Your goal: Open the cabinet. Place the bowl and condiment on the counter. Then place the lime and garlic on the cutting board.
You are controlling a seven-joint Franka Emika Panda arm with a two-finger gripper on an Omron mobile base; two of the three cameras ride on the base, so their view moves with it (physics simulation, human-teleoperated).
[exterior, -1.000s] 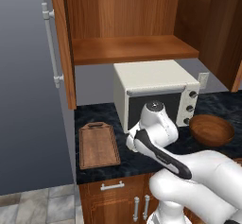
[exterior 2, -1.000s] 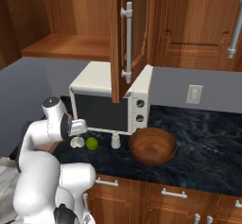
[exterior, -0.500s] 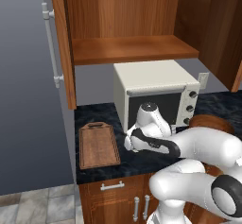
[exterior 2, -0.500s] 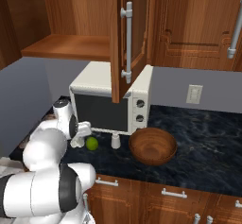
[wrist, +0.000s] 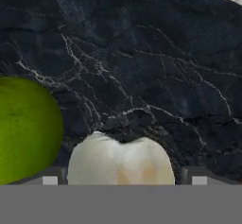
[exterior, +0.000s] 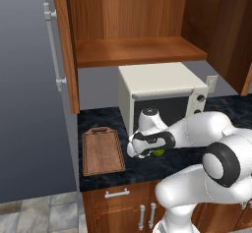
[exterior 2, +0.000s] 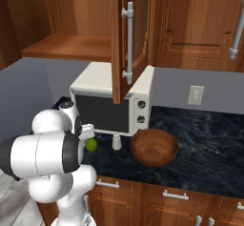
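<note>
Light was even, soft, rendered; faint shadows lay under the microwave. Hand view looked coarse, slightly blurred.

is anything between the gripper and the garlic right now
Nothing visible. In the hand view the garlic sits directly between the two fingertips, on bare counter. The lime lies beside it, off to one side, right against the left fingertip.
</note>
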